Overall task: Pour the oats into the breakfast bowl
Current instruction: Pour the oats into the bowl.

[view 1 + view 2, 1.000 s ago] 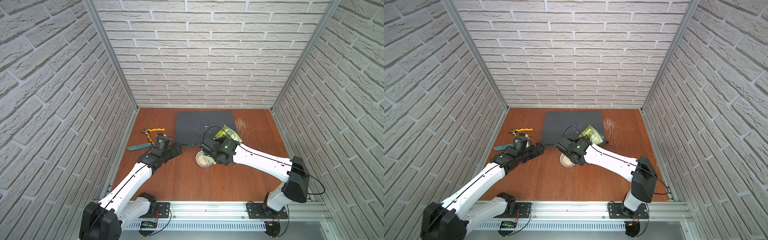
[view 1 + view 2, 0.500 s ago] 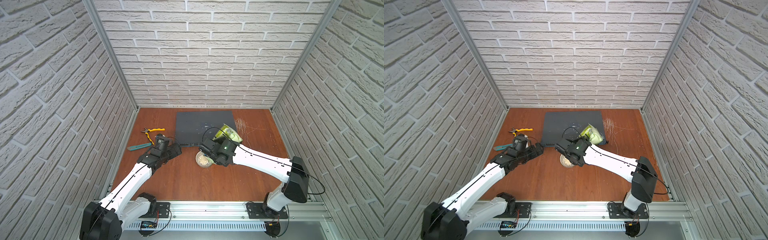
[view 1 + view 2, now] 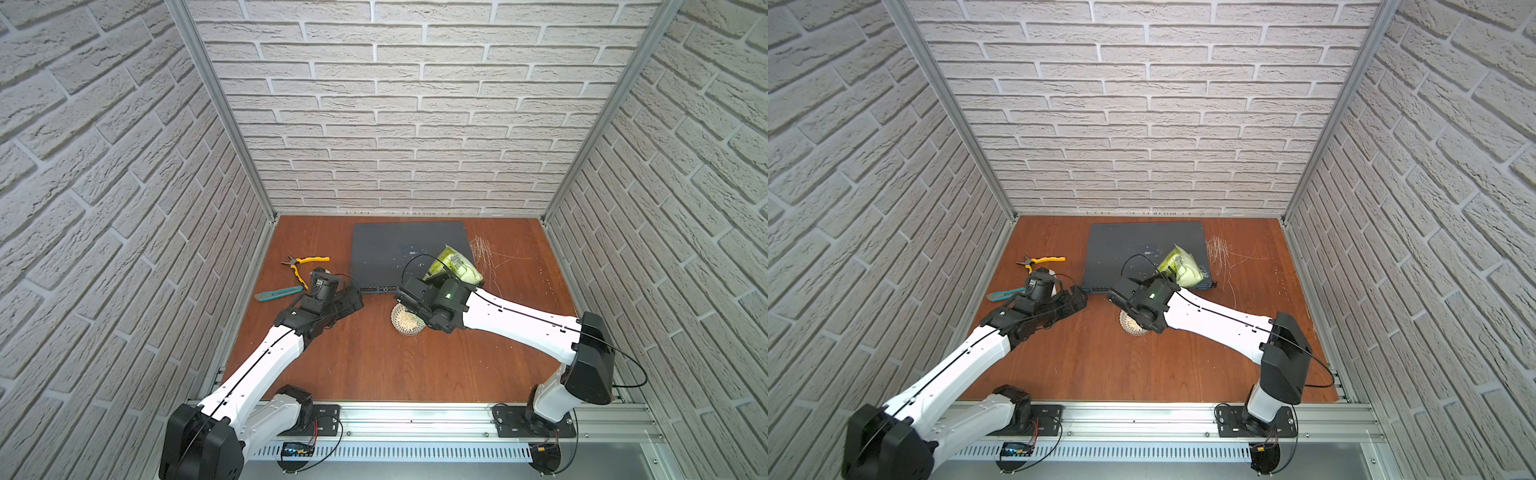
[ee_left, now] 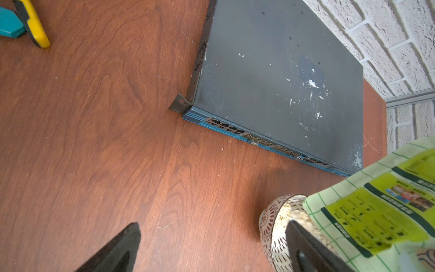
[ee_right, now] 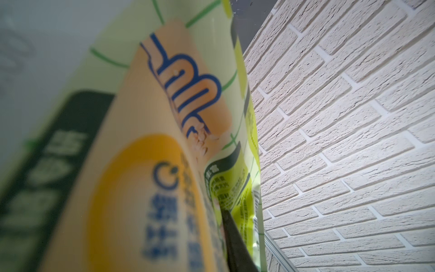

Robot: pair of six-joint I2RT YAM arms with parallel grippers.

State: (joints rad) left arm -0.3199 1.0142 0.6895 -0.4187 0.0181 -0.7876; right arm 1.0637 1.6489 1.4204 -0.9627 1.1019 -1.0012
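Step in hand: pouring. Pouch (image 3: 454, 264) clamped in right gripper (image 3: 436, 279), tilted mouth-down over bowl (image 3: 405, 323) on table (image 3: 374, 365), oats (image 4: 297, 217) lying inside near rim. Left gripper (image 4: 211, 254) spread wide, empty, just beside bowl. Next, probably: tip pouch upright above bowl, slowly, without scattering flakes or nudging bowl.

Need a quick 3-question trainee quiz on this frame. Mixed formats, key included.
1. True or false: the left pincer is shut on the breakfast bowl.
2. What does the right pincer grip? A) yellow pliers B) oat pouch C) grey switch box
3. Fill in: the bowl already holds some ____.
Key: 1 false, it stands open and holds nothing; 2 B; 3 oats.
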